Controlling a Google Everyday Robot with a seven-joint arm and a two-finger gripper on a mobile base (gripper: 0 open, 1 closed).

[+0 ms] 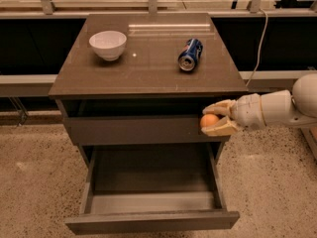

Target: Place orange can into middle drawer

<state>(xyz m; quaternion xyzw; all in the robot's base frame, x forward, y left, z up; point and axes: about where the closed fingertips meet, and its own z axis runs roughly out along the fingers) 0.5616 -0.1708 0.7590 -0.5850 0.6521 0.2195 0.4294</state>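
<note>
My gripper (212, 119) reaches in from the right and is shut on the orange can (208, 120), a small round orange sphere held between its two cream fingers (220, 107). It hangs in front of the cabinet's right side, level with a flat grey-brown front panel (133, 130) and above the right rear part of the open middle drawer (151, 182). The drawer is pulled out and its flat floor is bare.
On the cabinet top (148, 68) stand a white bowl (108, 44) at the back left and a blue soda can (189, 54) lying on its side at the right. A cable (257, 38) hangs behind on the right. Speckled floor surrounds the cabinet.
</note>
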